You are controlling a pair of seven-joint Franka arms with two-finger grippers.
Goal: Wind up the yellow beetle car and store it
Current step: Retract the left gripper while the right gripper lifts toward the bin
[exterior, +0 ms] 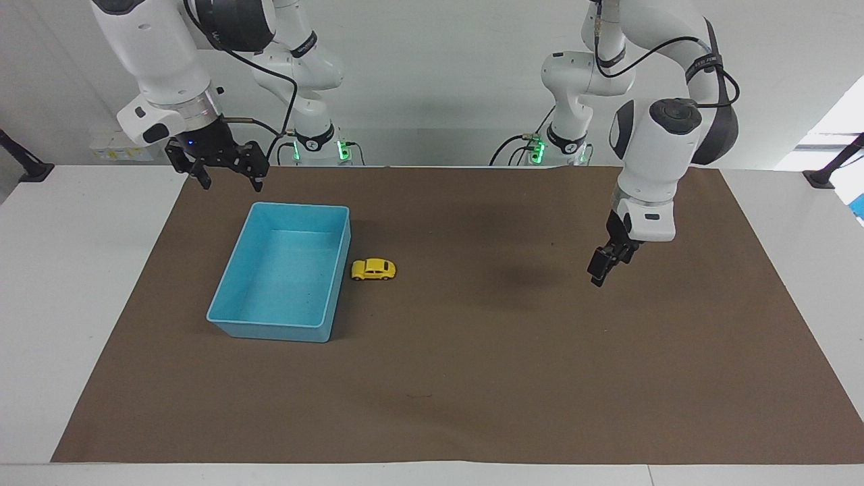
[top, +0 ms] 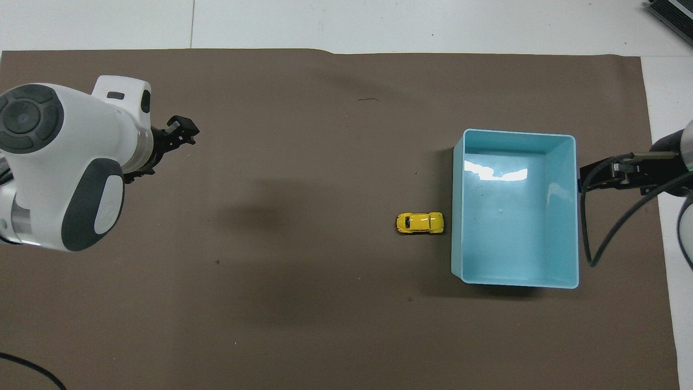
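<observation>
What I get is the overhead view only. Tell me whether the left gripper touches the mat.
Observer: No. The left gripper hangs in the air, clear of the brown mat and well apart from the yellow beetle car.
Operator: Report the right gripper. I see only its edge.
Observer: The right gripper is open and empty, and it hangs higher than the rim of the blue bin.
Operator: Check the car's stance.
Observer: From the side, it stands upright with its black wheels on the mat, close beside the bin.
</observation>
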